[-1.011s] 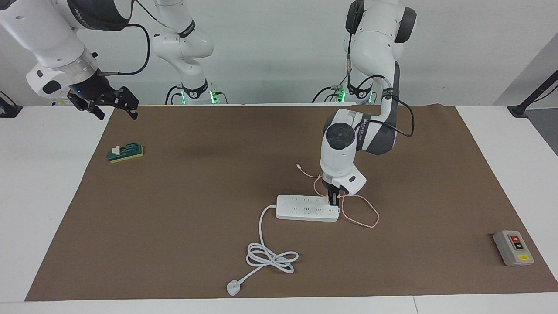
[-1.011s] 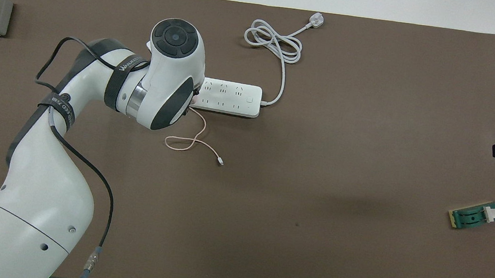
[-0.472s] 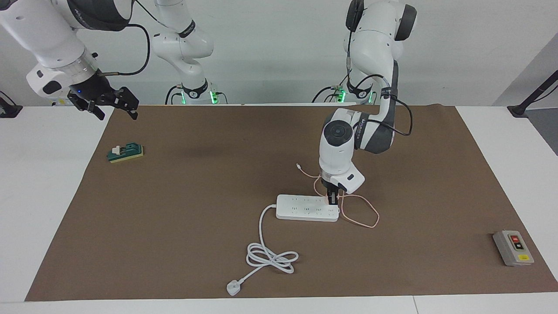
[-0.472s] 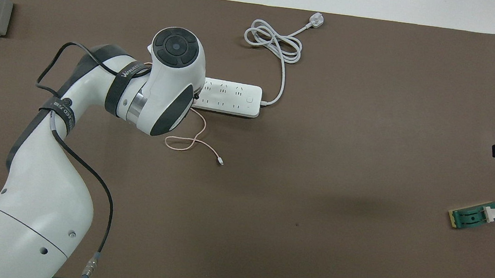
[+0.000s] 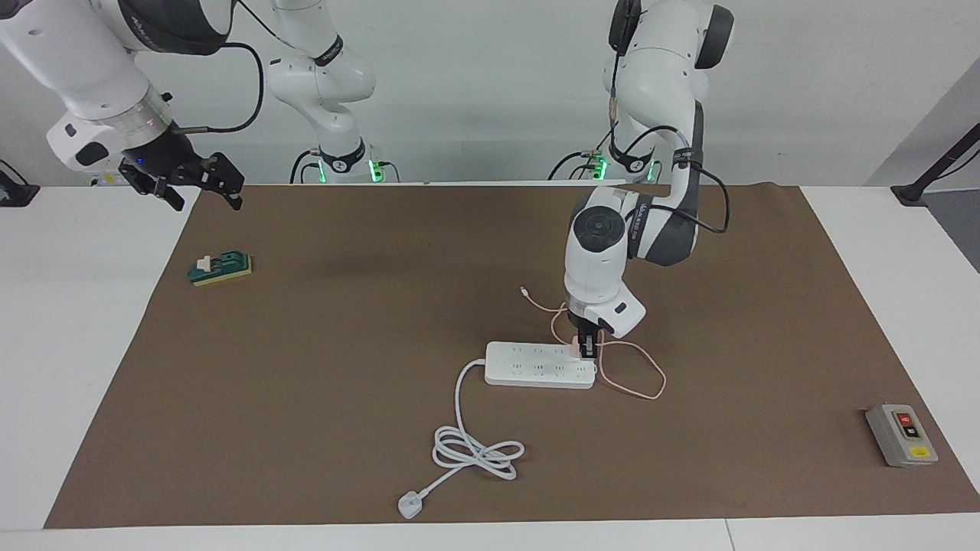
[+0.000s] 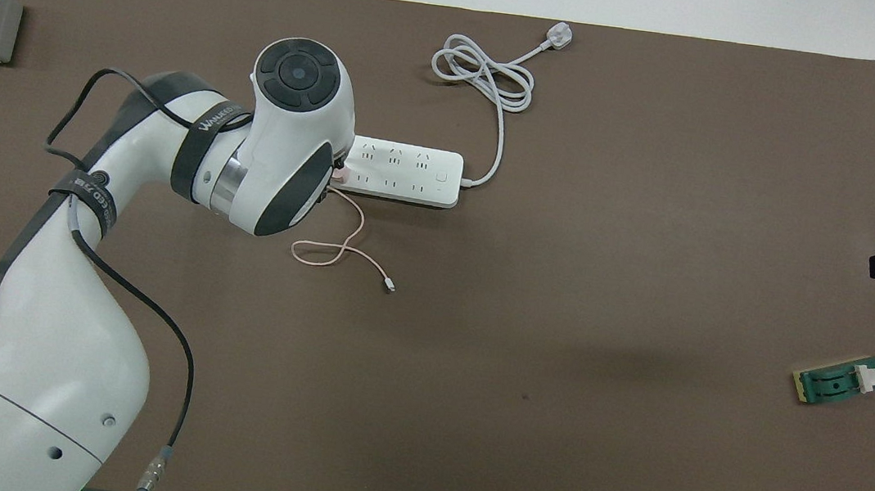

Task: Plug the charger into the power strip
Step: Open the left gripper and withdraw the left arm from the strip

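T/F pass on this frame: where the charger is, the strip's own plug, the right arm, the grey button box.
1. The charger sits on the power strip at its end toward the left arm, with the left gripper right at it. True.
2. The white plug ending the strip's thick cord is in a wall socket. False: it lies loose on the brown mat, past the coiled cord.
3. The right gripper holds the green block. False: it hangs in the air at its own end of the table, fingers open and holding nothing, while the block lies on the mat.
4. The grey button box stands apart from the strip, at the left arm's end of the mat. True.
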You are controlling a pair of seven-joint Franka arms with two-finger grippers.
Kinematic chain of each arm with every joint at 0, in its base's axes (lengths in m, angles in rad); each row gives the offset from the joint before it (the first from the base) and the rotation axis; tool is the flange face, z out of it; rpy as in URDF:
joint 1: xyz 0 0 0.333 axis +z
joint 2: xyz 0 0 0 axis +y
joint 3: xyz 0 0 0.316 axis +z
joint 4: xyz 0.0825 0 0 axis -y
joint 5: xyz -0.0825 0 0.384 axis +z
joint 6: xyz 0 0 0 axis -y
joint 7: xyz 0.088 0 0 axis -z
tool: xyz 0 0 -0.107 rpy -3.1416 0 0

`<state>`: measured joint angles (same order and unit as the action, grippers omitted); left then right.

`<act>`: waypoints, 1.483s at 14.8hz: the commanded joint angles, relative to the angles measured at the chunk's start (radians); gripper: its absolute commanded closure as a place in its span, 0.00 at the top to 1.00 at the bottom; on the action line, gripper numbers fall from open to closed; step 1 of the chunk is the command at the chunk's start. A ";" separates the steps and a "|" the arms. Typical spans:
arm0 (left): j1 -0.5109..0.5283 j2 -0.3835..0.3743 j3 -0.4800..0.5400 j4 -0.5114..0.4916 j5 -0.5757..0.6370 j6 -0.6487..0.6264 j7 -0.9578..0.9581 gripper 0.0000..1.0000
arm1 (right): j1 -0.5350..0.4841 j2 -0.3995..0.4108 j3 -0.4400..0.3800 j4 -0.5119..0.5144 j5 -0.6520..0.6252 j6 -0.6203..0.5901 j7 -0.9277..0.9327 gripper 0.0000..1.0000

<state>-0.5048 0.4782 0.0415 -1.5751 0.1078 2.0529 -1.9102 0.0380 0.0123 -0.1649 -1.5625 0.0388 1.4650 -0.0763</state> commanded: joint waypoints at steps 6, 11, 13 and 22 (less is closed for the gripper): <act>0.041 -0.075 0.001 0.104 -0.080 -0.209 0.082 0.97 | 0.014 -0.009 0.002 -0.011 -0.014 0.006 -0.014 1.00; 0.064 -0.110 0.009 0.104 -0.103 -0.209 0.262 1.00 | 0.014 -0.011 0.005 -0.005 -0.013 0.000 -0.006 1.00; 0.087 -0.136 0.009 0.105 -0.103 -0.211 0.386 1.00 | 0.016 -0.011 0.004 -0.004 -0.014 0.000 -0.006 1.00; 0.249 -0.322 0.011 0.104 -0.102 -0.355 1.418 1.00 | 0.010 -0.029 0.004 -0.011 -0.014 -0.006 -0.008 1.00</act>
<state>-0.2838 0.2024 0.0567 -1.4575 0.0168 1.7332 -0.6895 0.0542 -0.0015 -0.1660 -1.5602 0.0388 1.4650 -0.0763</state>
